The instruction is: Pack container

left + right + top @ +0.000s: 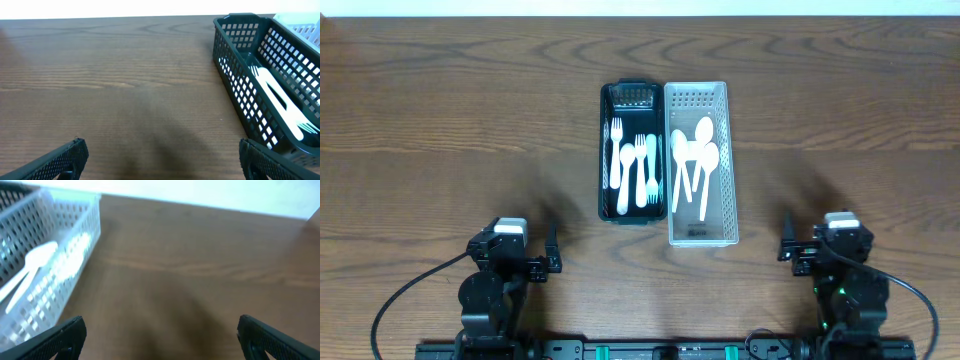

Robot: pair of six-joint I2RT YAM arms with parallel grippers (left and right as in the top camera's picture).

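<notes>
- left gripper (160,157) and right gripper (160,335) sit nearest, fingers (60,159) spread, empty.
- farther off, forks (640,165) lie in the black basket (603,150), spoons (695,150) in the white basket (730,150).
- packing looks done; nothing loose calls for a pick.

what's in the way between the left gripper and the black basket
Nothing visible. Only bare table lies between the open left gripper and the black basket, which sits ahead and to its right with forks inside.
</notes>
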